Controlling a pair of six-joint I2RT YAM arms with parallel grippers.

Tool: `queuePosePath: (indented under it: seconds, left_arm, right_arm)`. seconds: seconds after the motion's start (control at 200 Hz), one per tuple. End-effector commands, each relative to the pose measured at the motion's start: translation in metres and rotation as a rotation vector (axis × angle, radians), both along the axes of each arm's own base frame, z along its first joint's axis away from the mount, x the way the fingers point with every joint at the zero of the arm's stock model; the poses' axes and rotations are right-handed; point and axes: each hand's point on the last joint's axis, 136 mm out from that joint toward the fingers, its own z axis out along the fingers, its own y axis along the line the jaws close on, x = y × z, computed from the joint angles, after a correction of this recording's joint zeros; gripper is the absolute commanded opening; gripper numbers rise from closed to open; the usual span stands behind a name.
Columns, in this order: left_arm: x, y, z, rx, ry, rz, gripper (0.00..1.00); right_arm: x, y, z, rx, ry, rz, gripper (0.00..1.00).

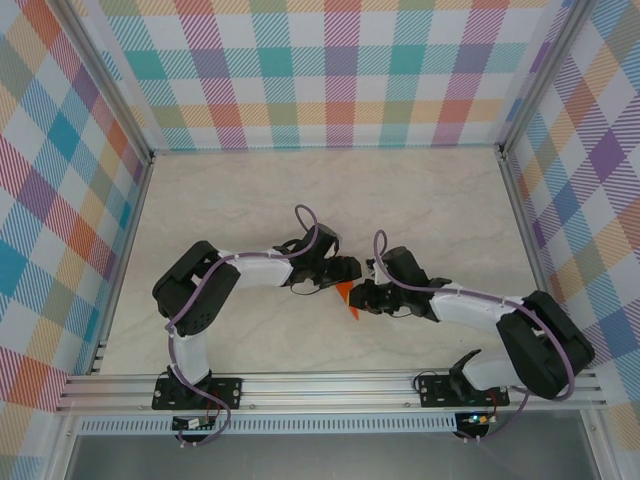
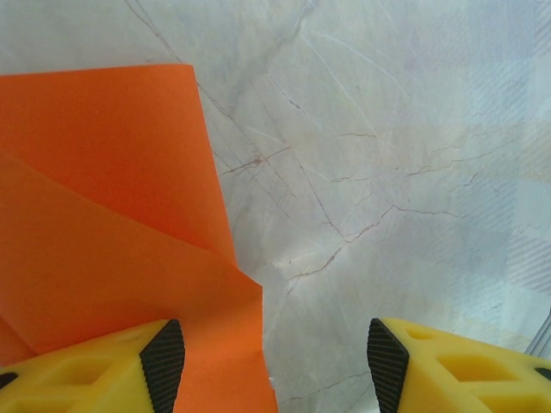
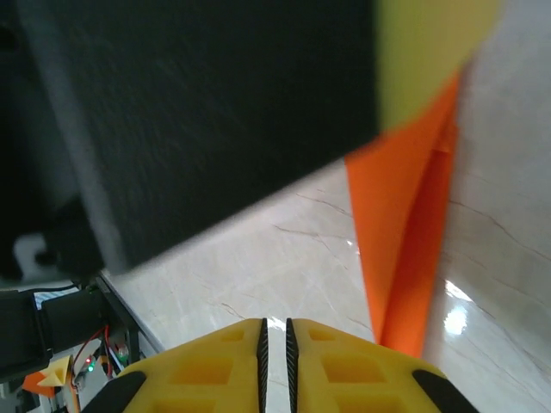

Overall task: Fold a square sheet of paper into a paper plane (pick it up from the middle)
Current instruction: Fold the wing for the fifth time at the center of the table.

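Yellow and spread wide, our left jaws grasp nothing, one tip over the edge of the square sheet of paper (image 2: 112,258), though whether it presses down we cannot tell. Our right jaws are slightly apart with nothing between them, the sheet lying just beside them. Between the two pairs the orange sheet rests on the table (image 1: 250,200), already folded into layered, slanted flaps narrowing toward a point. We judge the early folds done; the wing folds that finish the paper plane seem left to do.
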Motion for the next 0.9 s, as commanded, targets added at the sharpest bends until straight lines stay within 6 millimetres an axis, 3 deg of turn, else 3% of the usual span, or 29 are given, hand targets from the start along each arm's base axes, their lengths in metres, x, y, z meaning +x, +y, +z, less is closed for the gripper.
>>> queuePosePath:
  seconds: [0.0,0.135,0.255,0.57,0.895]
  left_arm:
    - [-0.012,0.011,-0.029,0.085,0.062,-0.013,0.62]
    - [-0.012,0.011,-0.028,0.083,0.061,-0.012,0.62]
    - [-0.011,0.011,-0.027,0.081,0.060,-0.010,0.62]
    - [-0.007,0.008,-0.015,0.071,0.021,-0.025,0.64]
    - [0.007,0.003,0.029,0.019,-0.095,-0.061,0.69]
  right_arm:
    - [0.005,0.015,0.003,0.043,-0.014,0.046,0.15]
    - [0.012,0.017,-0.010,0.031,0.005,0.011,0.14]
    - [0.016,0.004,-0.030,-0.062,0.010,-0.038,0.14]
    - [-0.008,-0.029,-0.085,-0.239,0.166,-0.094,0.11]
    - [-0.016,-0.033,-0.096,-0.253,0.217,-0.113,0.08]
